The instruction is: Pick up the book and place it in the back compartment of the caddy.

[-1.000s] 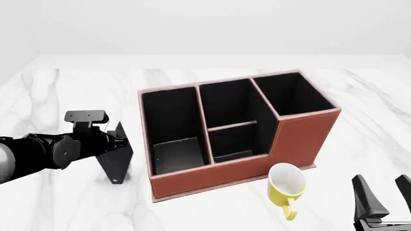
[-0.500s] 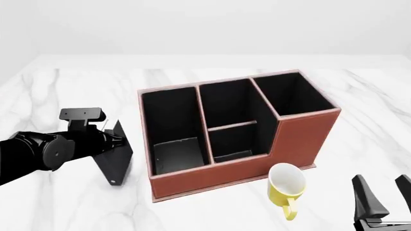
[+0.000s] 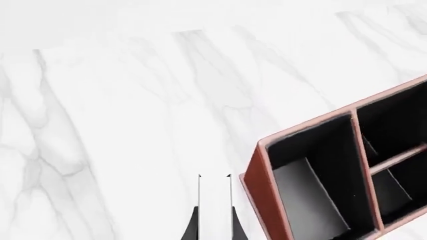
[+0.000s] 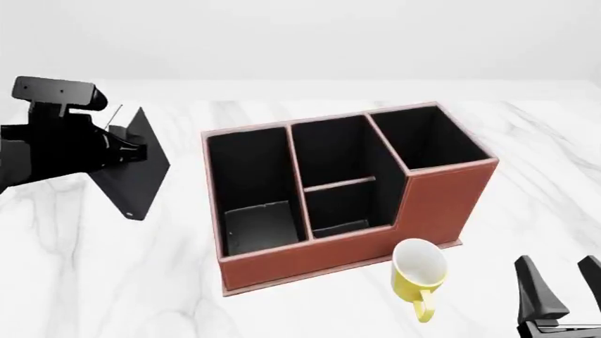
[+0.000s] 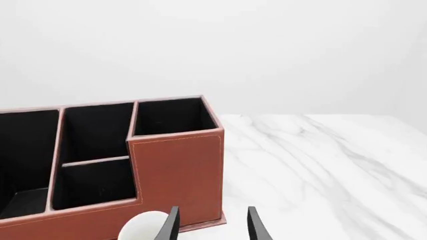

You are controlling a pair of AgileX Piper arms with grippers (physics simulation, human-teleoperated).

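You've got the book (image 4: 134,169) clamped in the left gripper (image 4: 120,151), hanging clear of the table (image 4: 112,282), off to the left of the caddy (image 4: 357,257). Carry it right and forward over the caddy's left wall, then line it up above the back compartment (image 4: 340,213), the far half of the middle section. Turn the book so its thin edge runs along that cell, and lower it straight. Mind the divider (image 4: 340,184) just in front of that cell and the tall walls of the 2 side cells. There's open marble on the left to swing through. The yellow mug (image 4: 418,271) sits right beside the caddy's low front wall, so keep above it. The right gripper (image 4: 561,296) rests low at the near right, fingers apart, holding nothing.
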